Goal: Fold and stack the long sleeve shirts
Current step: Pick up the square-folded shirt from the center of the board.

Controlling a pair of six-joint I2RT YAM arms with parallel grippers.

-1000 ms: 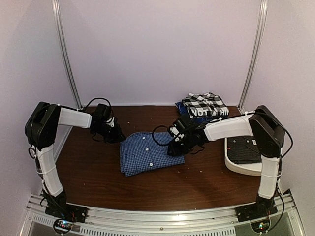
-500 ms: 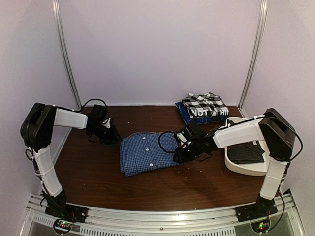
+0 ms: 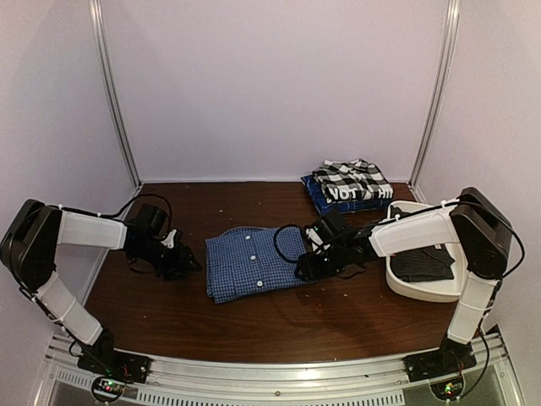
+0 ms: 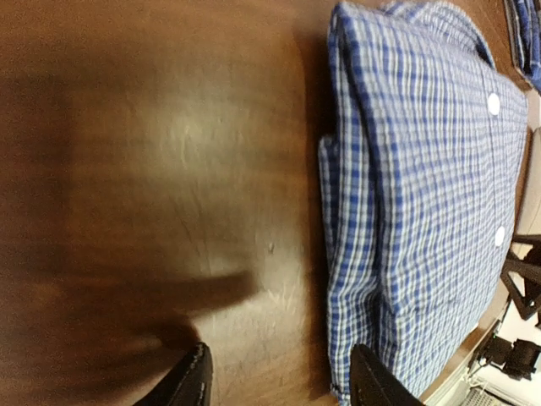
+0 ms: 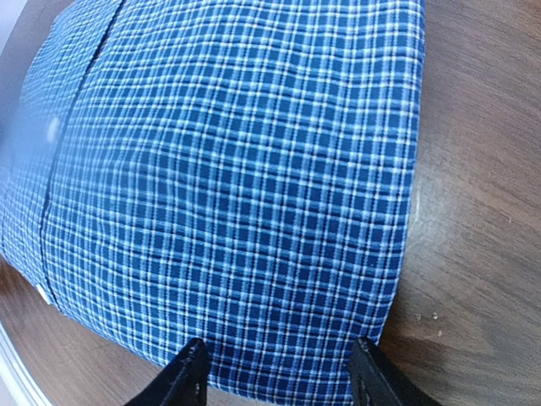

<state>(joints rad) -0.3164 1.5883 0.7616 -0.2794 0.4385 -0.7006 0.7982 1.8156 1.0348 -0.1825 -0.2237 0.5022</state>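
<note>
The left gripper has backed over bare table. The right gripper hovers at the folded fine-check shirt, which lies mid-table. Both jaws have parted and are empty. With the fold released, the far-right-corner stack seems next.

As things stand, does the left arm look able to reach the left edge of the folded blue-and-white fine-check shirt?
Probably yes. The left arm's fingers hang apart, low over the wooden table, right beside the folded blue-and-white fine-check shirt. Nothing lies between them and its edge.

Dark blue shirt mostly hidden, seemingly beneath the large-check shirt.
</note>
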